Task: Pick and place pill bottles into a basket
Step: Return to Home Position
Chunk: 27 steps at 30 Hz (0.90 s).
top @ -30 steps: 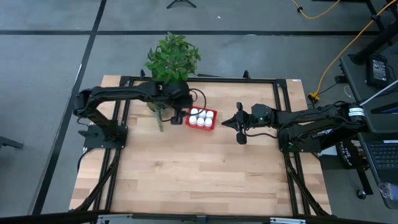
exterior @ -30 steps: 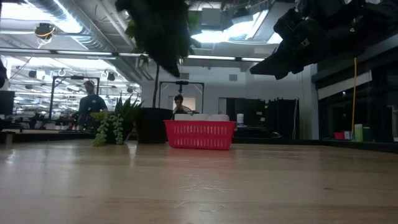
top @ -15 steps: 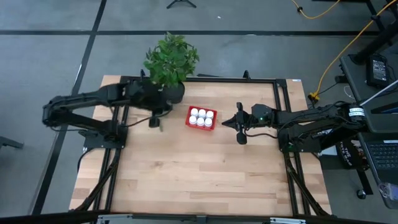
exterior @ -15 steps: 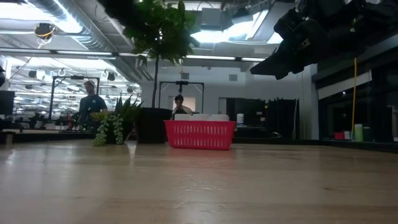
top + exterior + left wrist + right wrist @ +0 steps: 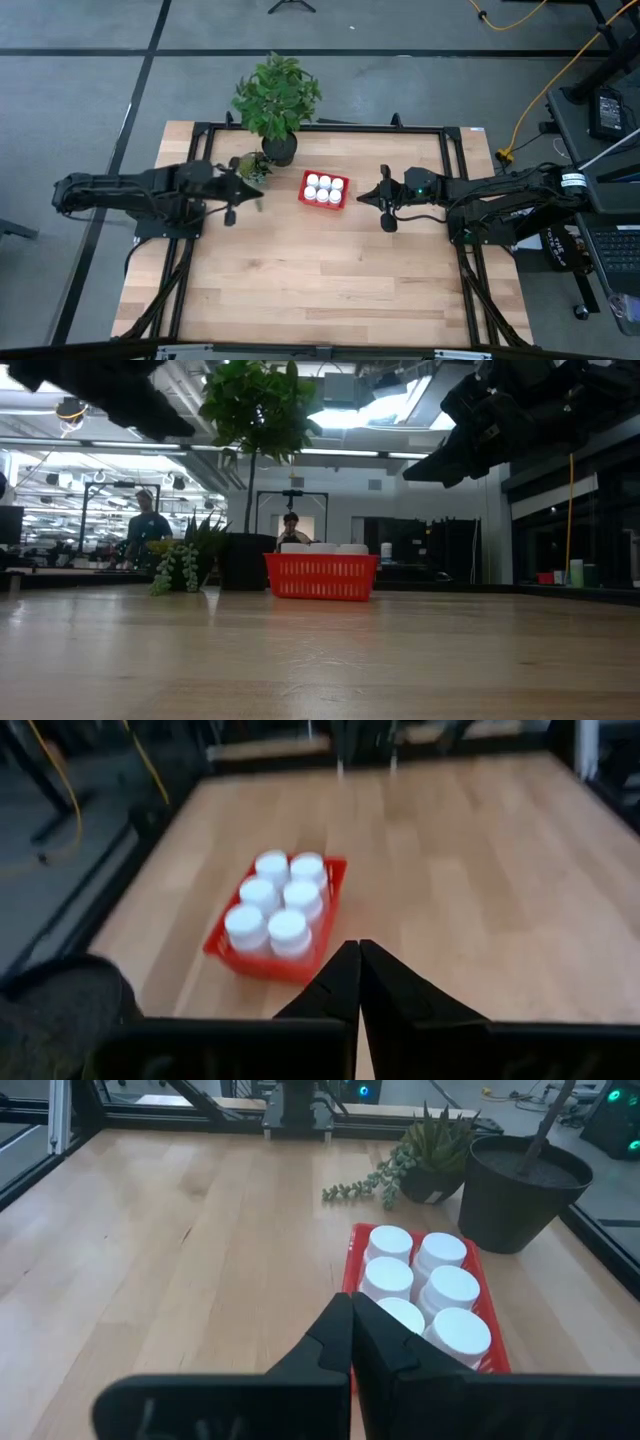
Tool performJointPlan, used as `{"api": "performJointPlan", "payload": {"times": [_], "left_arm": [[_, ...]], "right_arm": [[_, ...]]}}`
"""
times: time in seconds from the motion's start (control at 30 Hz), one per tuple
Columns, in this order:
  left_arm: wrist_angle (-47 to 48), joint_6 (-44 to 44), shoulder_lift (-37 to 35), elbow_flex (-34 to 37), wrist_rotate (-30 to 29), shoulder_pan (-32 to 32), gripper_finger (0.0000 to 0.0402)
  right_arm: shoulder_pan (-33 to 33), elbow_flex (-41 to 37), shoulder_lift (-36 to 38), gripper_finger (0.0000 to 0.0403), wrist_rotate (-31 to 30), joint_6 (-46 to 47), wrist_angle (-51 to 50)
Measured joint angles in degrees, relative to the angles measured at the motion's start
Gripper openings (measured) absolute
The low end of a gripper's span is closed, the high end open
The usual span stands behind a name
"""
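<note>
The red basket [image 5: 324,189] stands on the table's far middle, with several white-capped pill bottles [image 5: 323,187] upright inside it. The basket [image 5: 228,952] and bottles [image 5: 270,905] show again in the left wrist view, and the bottles [image 5: 430,1285] in the right wrist view. My left gripper [image 5: 258,198] hovers shut and empty left of the basket, its fingers [image 5: 358,960] pointing at it. My right gripper [image 5: 362,197] hovers shut and empty just right of the basket, well above the table. In the low view the basket [image 5: 321,576] rests on its base.
A black pot [image 5: 280,150] with a leafy plant [image 5: 277,95] and a small succulent [image 5: 250,166] stand at the far edge, left of the basket. Black frame rails [image 5: 320,127] run along the table's edges. The near half of the table is bare wood. People show in the room behind [image 5: 146,525].
My left gripper has drawn back from beside the basket toward the table's left edge. The basket and bottles have stayed where they were.
</note>
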<state>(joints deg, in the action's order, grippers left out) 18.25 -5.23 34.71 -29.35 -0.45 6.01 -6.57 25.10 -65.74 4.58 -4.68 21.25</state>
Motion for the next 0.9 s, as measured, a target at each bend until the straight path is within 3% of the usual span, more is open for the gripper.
{"api": "performJointPlan", "payload": {"times": [0.17,0.33,0.6,0.77,0.9], "left_arm": [[-5.59,0.51,-10.33,6.95,-0.4,-0.8,0.0002],[-8.73,1.35,-18.72,13.73,-1.54,-0.78,0.0002],[-14.25,0.1,-29.44,22.79,-2.1,-0.78,0.0002],[-14.68,-0.01,-34.55,26.0,-4.6,-0.78,0.0002],[-18.26,-0.23,-34.62,28.36,-5.03,-0.75,0.0002]], "right_arm": [[-0.2,-0.02,0.99,0.0003,0.02,-0.34,0.08],[-2.12,0.0,6.55,0.0003,0.55,-0.17,-1.13],[-6.76,0.0,21.63,0.0002,8.51,-0.08,-13.51],[-8.81,0.0,33.51,0.0002,9.11,-0.36,-22.25],[-9.09,0.0,43.03,0.0002,9.22,-3.03,-29.71]]}}
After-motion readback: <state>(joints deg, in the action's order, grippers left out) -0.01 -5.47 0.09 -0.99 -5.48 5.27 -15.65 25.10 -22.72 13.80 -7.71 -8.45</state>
